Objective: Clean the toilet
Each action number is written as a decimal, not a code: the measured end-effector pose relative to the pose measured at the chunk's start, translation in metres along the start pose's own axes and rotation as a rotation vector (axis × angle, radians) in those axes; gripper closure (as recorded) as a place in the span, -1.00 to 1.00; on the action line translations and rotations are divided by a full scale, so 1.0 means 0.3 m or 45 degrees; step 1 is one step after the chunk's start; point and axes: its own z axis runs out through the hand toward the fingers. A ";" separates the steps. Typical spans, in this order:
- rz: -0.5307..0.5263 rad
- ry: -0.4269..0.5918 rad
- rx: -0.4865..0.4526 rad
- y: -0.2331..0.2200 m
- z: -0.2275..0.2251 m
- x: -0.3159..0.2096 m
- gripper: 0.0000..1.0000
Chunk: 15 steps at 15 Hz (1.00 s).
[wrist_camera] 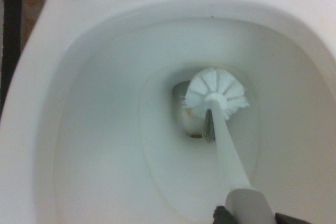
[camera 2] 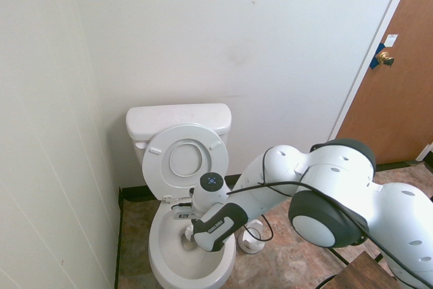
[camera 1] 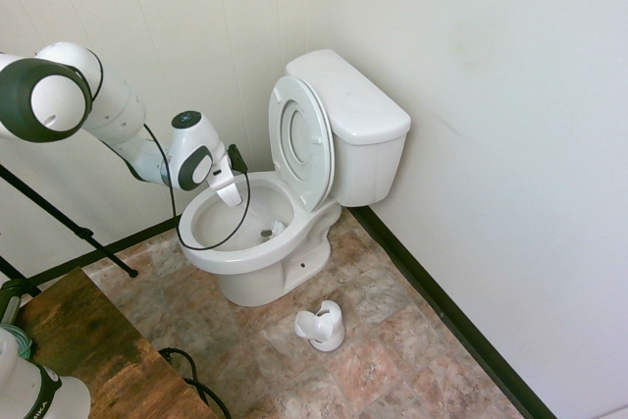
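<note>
I see the toilet [camera 1: 294,213] standing in the corner, its tank against the back wall; it is smooth, glossy white ceramic with an oval bowl, a boxy tank under a flat lid, and the oval seat and lid raised upright against the tank. My tool [camera 1: 232,189] hangs over the bowl's rim, pressed together on the handle of a white plastic toilet brush [wrist_camera: 216,94]. The wrist view shows the round head with short stiff bristles, low in the bowl at the drain opening, with a small brown spot beside it. Both exterior views show the small rounded white brush holder [camera 1: 322,326] on the mottled stone-pattern floor [camera 1: 392,340] beside the toilet. The second exterior view alone shows a brown wooden door [camera 2: 396,86].
</note>
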 end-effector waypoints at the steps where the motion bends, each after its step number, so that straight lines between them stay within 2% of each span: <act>1: -0.023 -0.001 0.008 -0.035 0.009 -0.035 1.00; 5: -0.071 0.021 0.003 -0.112 -0.025 -0.140 1.00; 8: -0.081 0.062 0.026 -0.140 -0.109 -0.168 1.00; 12: -0.100 0.148 0.090 -0.103 -0.376 -0.225 1.00; 15: -0.096 0.202 0.089 -0.050 -0.623 -0.223 1.00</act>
